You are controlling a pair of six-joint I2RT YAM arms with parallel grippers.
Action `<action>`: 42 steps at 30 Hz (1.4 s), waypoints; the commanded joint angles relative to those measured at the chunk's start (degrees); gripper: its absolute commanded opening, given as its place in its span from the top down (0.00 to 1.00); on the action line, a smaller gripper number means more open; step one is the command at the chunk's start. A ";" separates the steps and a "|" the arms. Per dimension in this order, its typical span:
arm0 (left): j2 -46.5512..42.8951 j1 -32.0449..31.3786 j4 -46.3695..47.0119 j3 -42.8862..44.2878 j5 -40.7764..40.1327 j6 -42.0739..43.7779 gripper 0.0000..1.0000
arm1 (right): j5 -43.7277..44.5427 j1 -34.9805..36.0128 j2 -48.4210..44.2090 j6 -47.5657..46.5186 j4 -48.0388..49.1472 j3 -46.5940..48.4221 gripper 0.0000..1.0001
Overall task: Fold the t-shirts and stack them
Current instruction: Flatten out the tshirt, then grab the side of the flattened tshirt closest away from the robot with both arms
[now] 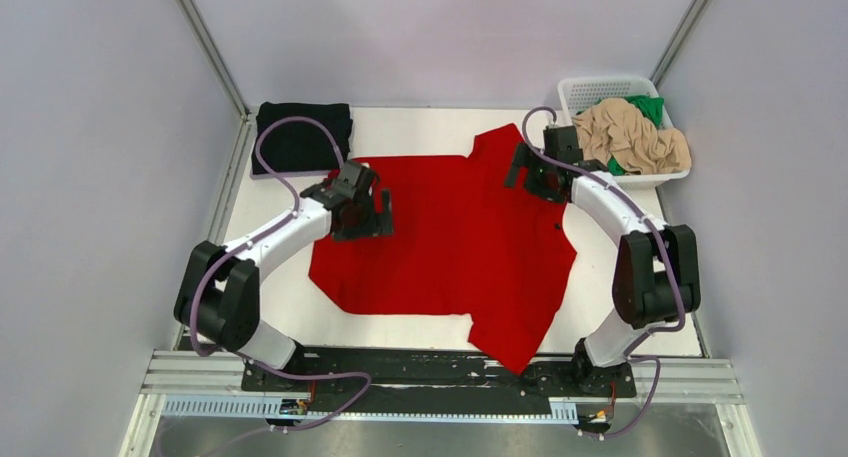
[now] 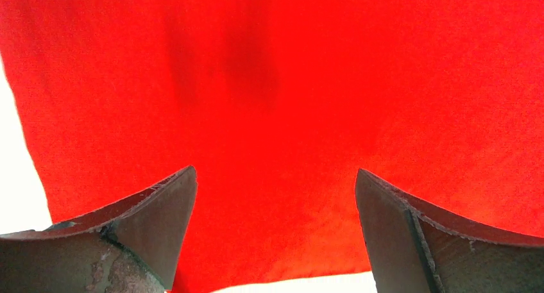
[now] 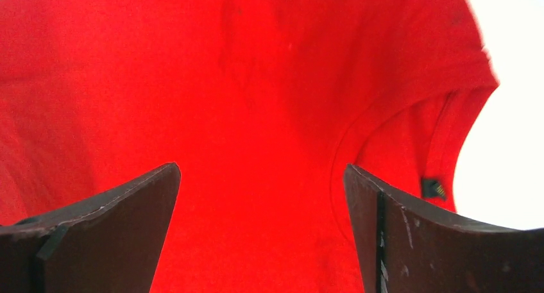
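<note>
The bright red t-shirt lies spread flat on the white table, collar toward the right. It fills the left wrist view and the right wrist view. My left gripper is open over the shirt's left edge, near its hem. My right gripper is open over the shirt's far right part, near the collar and far sleeve. Neither holds cloth. The black t-shirt lies folded at the far left corner. The beige t-shirt and green t-shirt sit crumpled in the basket.
The white lattice basket stands at the far right corner, just behind my right gripper. Grey walls close in the table on three sides. The arm bases and a metal rail run along the near edge.
</note>
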 commanded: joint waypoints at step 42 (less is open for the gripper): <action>-27.24 -3.01 -10.28 -34.56 -17.26 -47.80 0.04 | 1.82 0.49 -8.90 3.58 6.39 -16.05 0.00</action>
